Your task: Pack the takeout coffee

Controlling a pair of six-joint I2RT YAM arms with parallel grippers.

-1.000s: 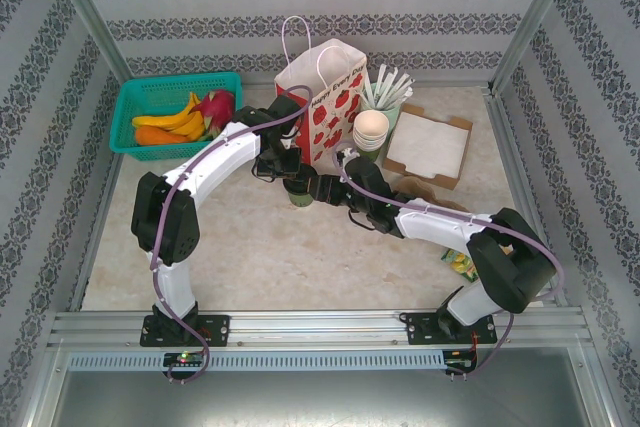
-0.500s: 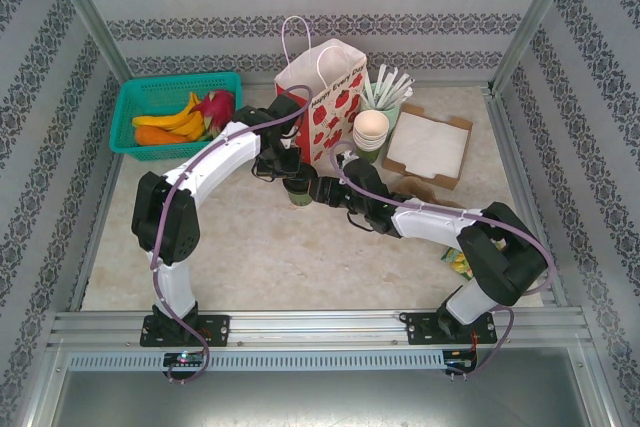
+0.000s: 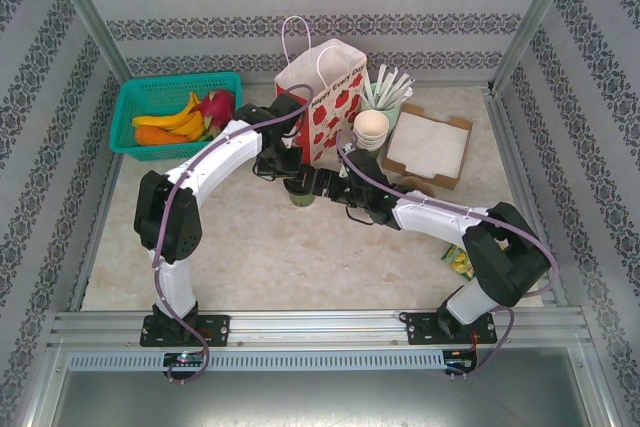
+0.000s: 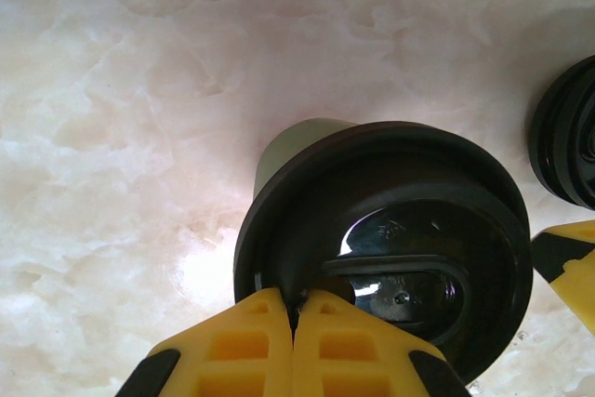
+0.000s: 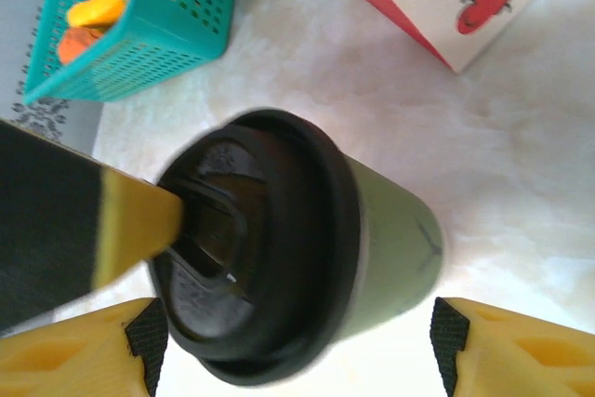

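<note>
The takeout coffee (image 3: 299,194), a green paper cup with a black lid, stands on the table just in front of the strawberry bag. My left gripper (image 3: 292,177) hangs over it; in the left wrist view its yellow fingers (image 4: 296,323) are shut together, tips resting on the lid (image 4: 390,239) near its rim. My right gripper (image 3: 318,185) comes in from the right and is open. In the right wrist view the cup (image 5: 390,239) sits between its spread fingers (image 5: 507,350), apart from both, and the left gripper's finger (image 5: 139,225) touches the lid.
A white paper bag with strawberries (image 3: 322,97) stands open behind the cup. A teal basket of fruit (image 3: 178,112) is at back left. A stack of lidless cups (image 3: 371,130), a cardboard tray (image 3: 428,147) and a snack packet (image 3: 460,262) lie to the right.
My right gripper has opened wider at the cup and now has it between its open fingers. The left gripper stays on the lid; the cup has not moved.
</note>
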